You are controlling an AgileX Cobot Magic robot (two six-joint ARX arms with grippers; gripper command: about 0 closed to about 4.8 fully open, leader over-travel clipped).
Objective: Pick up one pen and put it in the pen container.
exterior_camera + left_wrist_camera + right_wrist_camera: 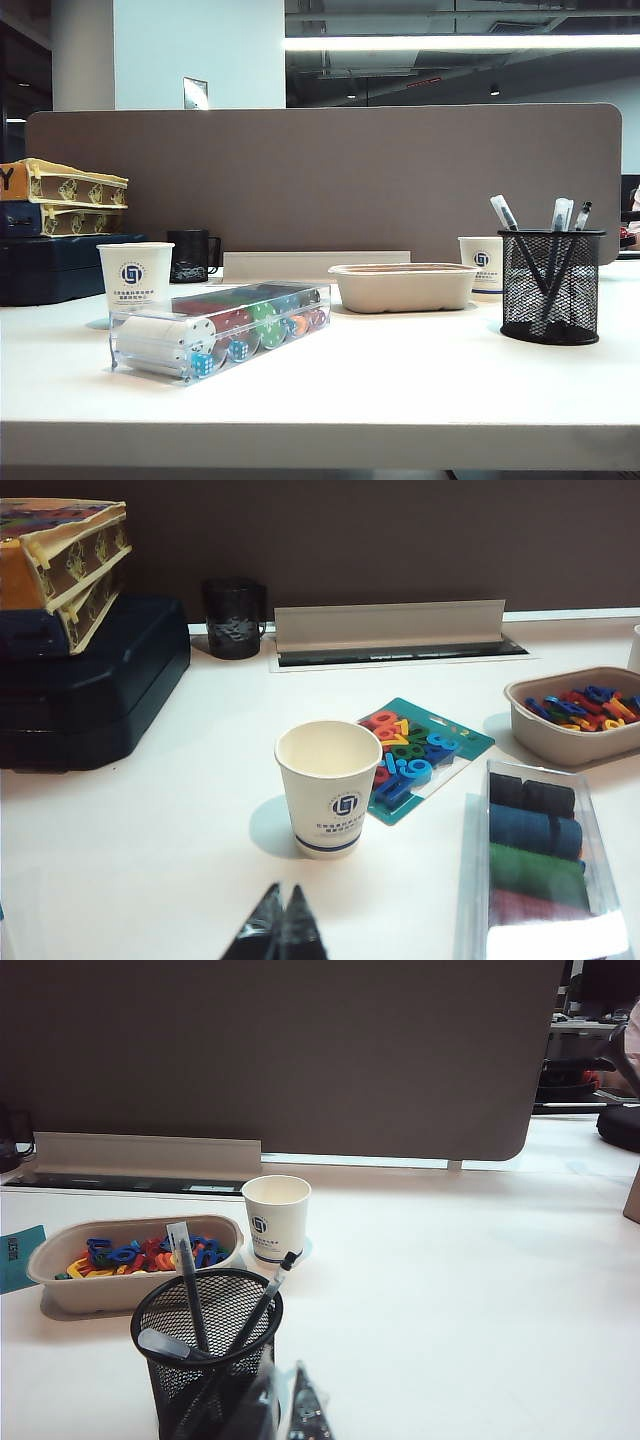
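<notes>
The left gripper [282,920] hangs pressed together above the table near a paper cup [328,786]. On the right, the pen [262,1303] leans inside the pen container [208,1355], just beside the right gripper [285,1405], also pressed together.

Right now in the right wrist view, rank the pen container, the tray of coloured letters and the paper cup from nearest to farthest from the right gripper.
Measured from the right gripper, shut at the view's lower edge:
1. pen container: right beside the fingertips, pens standing in it.
2. tray of coloured letters: behind the container, off to its far side.
3. paper cup: farthest, back towards the divider.
</notes>
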